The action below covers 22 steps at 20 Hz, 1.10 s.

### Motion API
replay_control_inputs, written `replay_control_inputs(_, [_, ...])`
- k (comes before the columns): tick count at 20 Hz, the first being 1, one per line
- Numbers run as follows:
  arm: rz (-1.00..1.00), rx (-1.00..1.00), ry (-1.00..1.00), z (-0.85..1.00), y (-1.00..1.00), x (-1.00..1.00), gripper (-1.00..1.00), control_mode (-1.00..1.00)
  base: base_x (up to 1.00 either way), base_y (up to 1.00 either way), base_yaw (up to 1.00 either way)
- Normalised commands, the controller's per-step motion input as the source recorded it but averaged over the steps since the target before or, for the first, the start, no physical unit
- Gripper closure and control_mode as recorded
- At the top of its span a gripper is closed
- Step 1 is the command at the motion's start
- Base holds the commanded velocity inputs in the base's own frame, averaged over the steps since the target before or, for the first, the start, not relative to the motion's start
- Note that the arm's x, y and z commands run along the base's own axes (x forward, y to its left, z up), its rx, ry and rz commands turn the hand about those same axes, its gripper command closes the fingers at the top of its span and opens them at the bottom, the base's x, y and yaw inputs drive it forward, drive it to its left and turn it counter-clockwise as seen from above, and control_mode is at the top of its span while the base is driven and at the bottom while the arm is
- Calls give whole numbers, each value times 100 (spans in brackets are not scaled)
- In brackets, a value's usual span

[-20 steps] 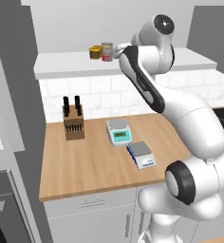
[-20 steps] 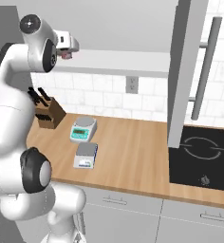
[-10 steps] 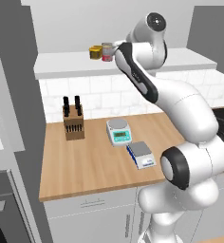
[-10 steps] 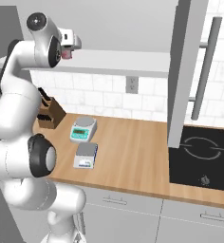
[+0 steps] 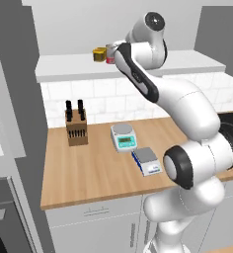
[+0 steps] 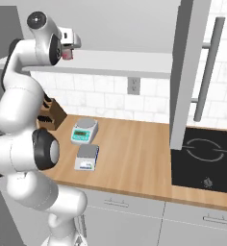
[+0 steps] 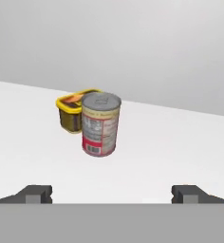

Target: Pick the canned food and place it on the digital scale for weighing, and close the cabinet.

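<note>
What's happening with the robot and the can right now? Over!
Two-finger gripper open, level with the shelf, short of the red-labelled tin can. Can upright, ungrasped. Squat yellow container close behind it. Tall grey cabinet door open.

A squat yellow tub [image 7: 76,112] stands on the white shelf [image 7: 171,152], ahead of the claw and a little to its left in the hand view. Far below the claw, on the wooden counter [image 5: 96,173], sit a knife block [image 5: 76,127] with dark handles and a round-plate scale with a teal display [image 5: 123,138]. A black hob [image 6: 204,158] lies further along, to the right of a wall socket [image 6: 132,85].
</note>
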Motion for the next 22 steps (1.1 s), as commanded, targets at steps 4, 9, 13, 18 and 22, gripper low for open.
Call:
replay_control_inputs(4, [0, 0, 0, 0, 1, 11, -100, -100, 0, 0, 0])
replay_control_inputs(9, [0, 0, 0, 0, 10, 16, -100, -100, 0, 0, 0])
replay_control_inputs(13, [0, 0, 0, 0, 13, 13, -100, -100, 0, 0, 0])
replay_control_inputs(18, [0, 0, 0, -1, 5, 2, -100, -100, 0, 0, 0])
replay_control_inputs(22, [0, 0, 0, -7, 9, 6, -100, -100, 0, 0, 0])
